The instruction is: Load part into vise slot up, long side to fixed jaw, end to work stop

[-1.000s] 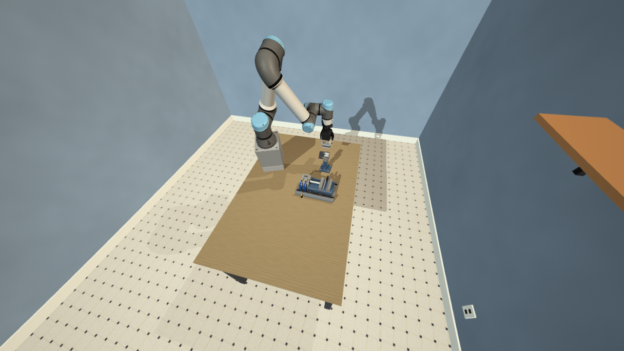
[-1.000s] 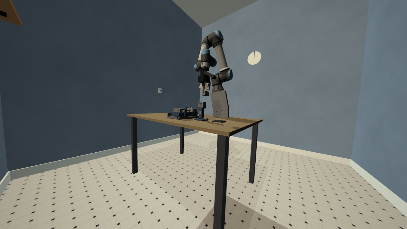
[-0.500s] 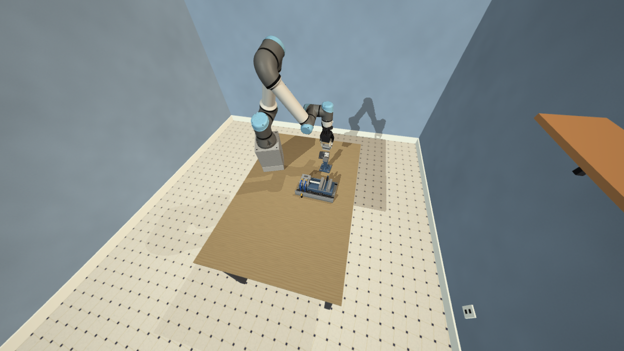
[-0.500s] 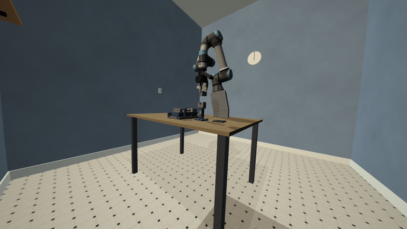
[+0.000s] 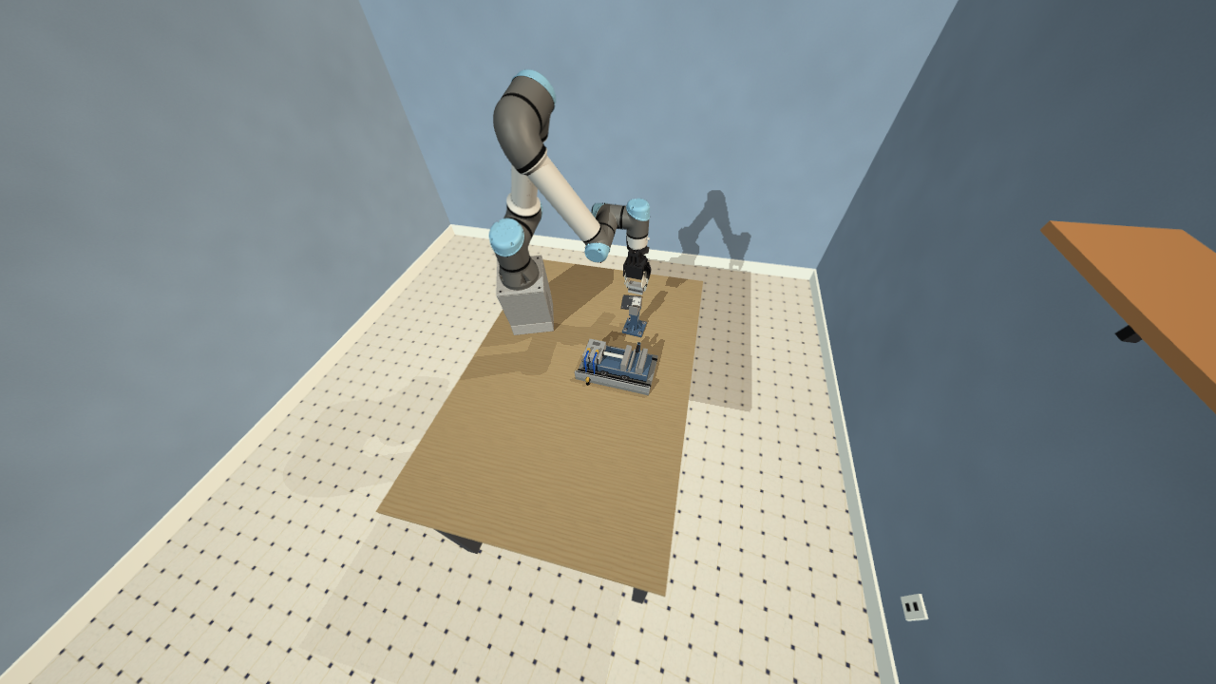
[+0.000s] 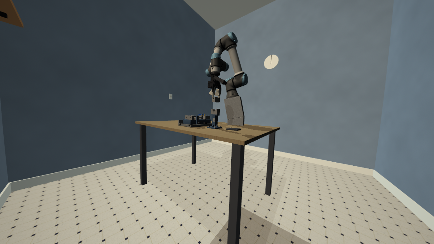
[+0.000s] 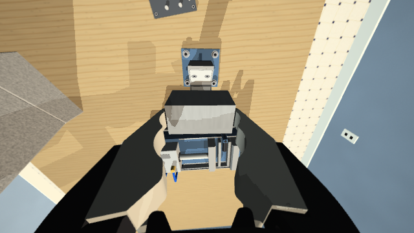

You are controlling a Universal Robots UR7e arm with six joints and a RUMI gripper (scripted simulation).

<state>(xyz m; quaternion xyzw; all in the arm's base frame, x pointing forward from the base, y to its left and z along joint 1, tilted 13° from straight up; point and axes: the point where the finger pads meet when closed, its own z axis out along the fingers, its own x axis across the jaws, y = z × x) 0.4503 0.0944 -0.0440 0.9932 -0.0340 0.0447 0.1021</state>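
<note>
Wrist view: jaws (image 5: 636, 286) (image 6: 215, 98) (image 7: 200, 120) part-open, clamped across block (image 5: 636, 287) (image 6: 215, 99) (image 7: 200, 119), above the worktop (image 5: 543, 425) (image 6: 182, 126) (image 7: 200, 200), probably for carrying to V-block (image 5: 635, 303) (image 6: 215, 112) (image 7: 200, 74) or vise (image 5: 617, 364) (image 6: 194, 121) (image 7: 194, 149).

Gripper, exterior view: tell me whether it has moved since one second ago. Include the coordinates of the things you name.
Yes, the gripper (image 5: 636, 284) (image 6: 215, 97) (image 7: 200, 109) has shifted left in that view, judged against the V-block (image 5: 635, 304) (image 6: 215, 112) (image 7: 200, 72).
</note>
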